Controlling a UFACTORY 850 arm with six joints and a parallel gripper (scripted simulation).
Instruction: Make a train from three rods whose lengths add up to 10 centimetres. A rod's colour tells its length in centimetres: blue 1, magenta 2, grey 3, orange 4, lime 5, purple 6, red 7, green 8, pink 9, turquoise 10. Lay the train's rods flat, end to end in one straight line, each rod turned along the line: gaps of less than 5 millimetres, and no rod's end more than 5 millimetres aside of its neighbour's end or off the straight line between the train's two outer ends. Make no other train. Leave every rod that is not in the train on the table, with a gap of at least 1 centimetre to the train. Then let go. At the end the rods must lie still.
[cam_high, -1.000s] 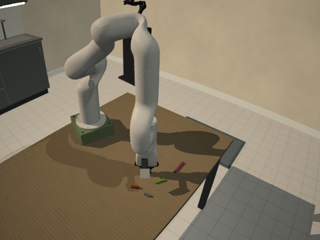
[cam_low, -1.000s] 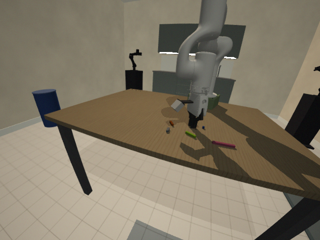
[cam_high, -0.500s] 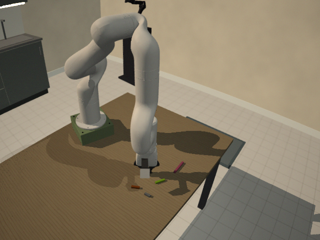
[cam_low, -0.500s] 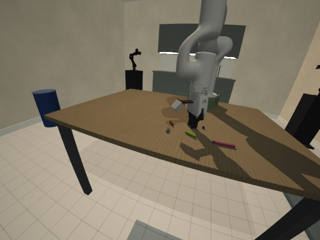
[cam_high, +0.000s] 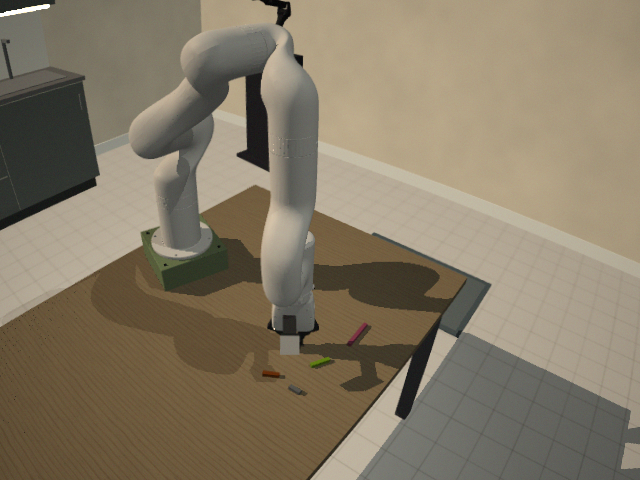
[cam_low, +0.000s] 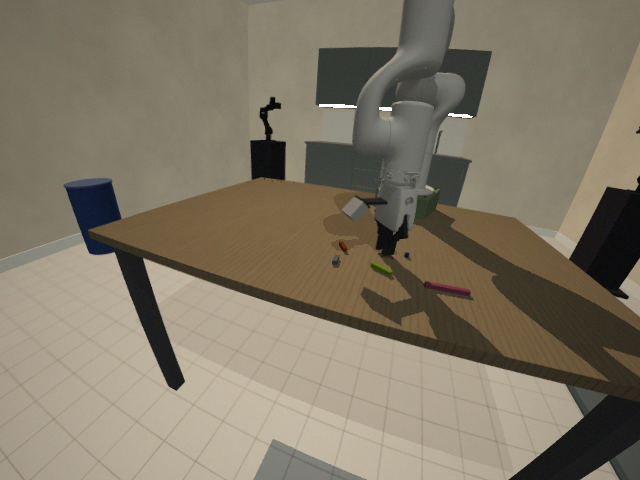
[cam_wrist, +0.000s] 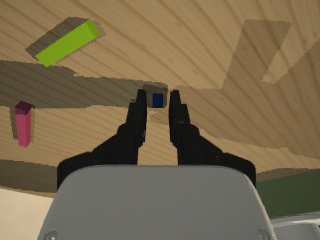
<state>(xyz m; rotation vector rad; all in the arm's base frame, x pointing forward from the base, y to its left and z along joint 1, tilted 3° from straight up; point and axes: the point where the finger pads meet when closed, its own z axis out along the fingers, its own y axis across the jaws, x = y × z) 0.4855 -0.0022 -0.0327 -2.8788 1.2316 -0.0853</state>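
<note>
Top view: set high off one side of the bench (cam_high: 155, 413) (cam_low: 248, 248) (cam_wrist: 210, 45), looking down at a slant, arm base (cam_high: 193, 271) (cam_low: 427, 206) left of centre. Exterior: low, just above bench height, facing the wall cabinets (cam_low: 361, 77) at upper centre; also mid-range. Wrist: close-up past the hand (cam_high: 290, 338) (cam_low: 390, 245) (cam_wrist: 160, 100), which points up-frame. Top and exterior share arm and bench.

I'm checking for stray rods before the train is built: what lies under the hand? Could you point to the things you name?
Beneath the hand (cam_high: 301, 345) (cam_low: 388, 252) (cam_wrist: 158, 101), the wrist view shows a small blue rod (cam_low: 406, 254) (cam_wrist: 158, 100) on the table. Whatever the fingers cover stays unseen.
</note>
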